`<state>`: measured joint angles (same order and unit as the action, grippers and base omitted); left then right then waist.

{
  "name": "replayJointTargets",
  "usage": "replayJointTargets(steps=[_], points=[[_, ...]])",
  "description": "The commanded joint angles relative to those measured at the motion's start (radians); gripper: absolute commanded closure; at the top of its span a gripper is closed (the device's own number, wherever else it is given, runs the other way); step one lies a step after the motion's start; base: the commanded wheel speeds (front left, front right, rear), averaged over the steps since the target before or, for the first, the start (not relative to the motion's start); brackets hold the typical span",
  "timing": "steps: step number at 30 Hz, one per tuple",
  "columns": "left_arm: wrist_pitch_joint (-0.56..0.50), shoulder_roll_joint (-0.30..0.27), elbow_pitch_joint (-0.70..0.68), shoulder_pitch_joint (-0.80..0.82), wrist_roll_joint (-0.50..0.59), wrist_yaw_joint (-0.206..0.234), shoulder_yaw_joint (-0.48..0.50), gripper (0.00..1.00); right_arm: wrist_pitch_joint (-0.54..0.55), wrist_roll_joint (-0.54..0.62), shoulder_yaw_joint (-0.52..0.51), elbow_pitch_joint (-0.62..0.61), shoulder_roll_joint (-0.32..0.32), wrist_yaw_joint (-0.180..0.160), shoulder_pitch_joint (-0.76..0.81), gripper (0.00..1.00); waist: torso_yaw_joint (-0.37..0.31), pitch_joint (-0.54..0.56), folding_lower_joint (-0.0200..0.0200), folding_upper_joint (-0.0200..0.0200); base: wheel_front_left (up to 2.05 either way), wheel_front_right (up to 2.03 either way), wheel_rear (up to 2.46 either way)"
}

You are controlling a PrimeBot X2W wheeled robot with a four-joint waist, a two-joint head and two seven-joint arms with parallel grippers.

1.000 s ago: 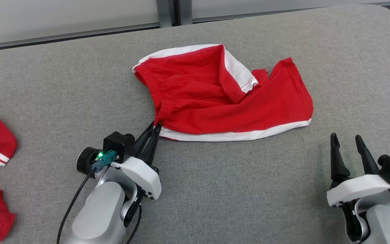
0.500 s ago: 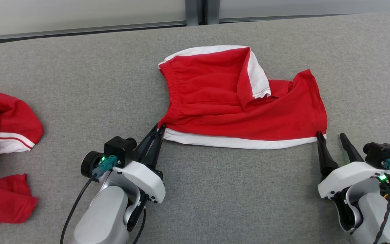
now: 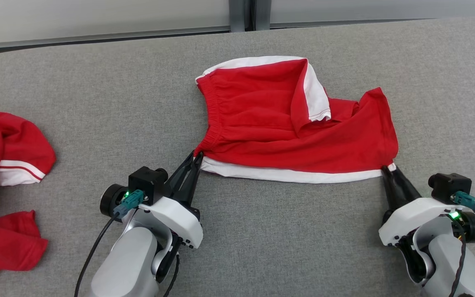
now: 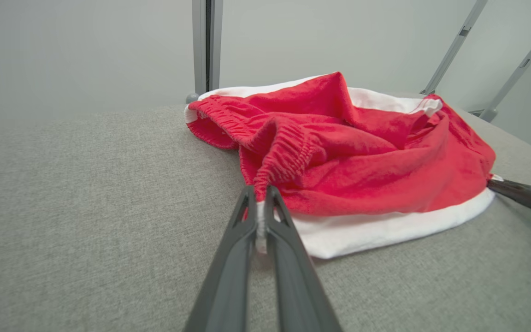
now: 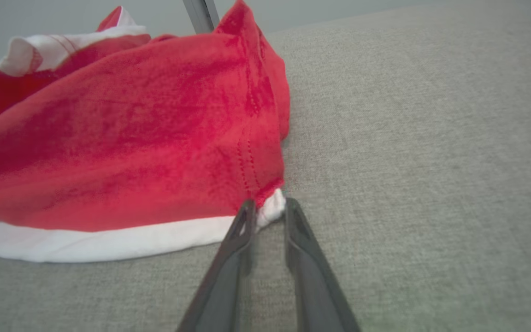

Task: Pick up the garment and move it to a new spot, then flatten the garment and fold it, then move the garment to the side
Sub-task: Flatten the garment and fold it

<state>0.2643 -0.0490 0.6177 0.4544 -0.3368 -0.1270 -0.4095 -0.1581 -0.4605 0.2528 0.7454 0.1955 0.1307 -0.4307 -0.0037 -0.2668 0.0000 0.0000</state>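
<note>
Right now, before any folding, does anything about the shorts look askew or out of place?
Yes. The red shorts are not flat: the far side is flipped back, its white trim lying on the red cloth, which bunches up beside it. Other red clothes lie crumpled at the left.

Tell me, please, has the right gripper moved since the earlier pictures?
Yes: the right gripper moved forward and left, to the near right corner of the shorts.
</note>
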Motion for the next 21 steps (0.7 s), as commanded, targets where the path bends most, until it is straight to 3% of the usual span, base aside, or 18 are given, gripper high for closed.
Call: replayJointTargets(steps=[1, 8, 13, 21], points=[[0.000, -0.003, -0.004, -0.007, -0.003, -0.005, -0.001, 1.00, -0.001, -0.008, 0.008, 0.005, 0.005, 0.000, -0.002, 1.00, 0.000, 0.001, 0.0000, 0.0000, 0.00, 0.00, 0.00], [0.000, -0.003, -0.029, -0.019, -0.056, -0.006, -0.006, 1.00, -0.068, -0.065, 0.039, -0.054, 0.029, 0.000, 0.004, 1.00, 0.003, 0.038, 0.0000, 0.0000, 0.00, 0.00, 0.00], [0.000, -0.004, -0.080, -0.012, -0.127, -0.006, -0.006, 1.00, -0.102, -0.119, 0.010, -0.196, 0.039, 0.000, 0.018, 1.00, 0.003, 0.088, 0.0000, 0.0000, 0.00, 0.00, 0.00], [-0.111, -0.013, -0.217, 0.100, -0.209, -0.006, -0.016, 1.00, -0.109, -0.063, -0.103, -0.460, 0.016, 0.000, 0.019, 1.00, 0.014, 0.186, 0.0000, 0.0000, 0.00, 0.00, 0.00]])
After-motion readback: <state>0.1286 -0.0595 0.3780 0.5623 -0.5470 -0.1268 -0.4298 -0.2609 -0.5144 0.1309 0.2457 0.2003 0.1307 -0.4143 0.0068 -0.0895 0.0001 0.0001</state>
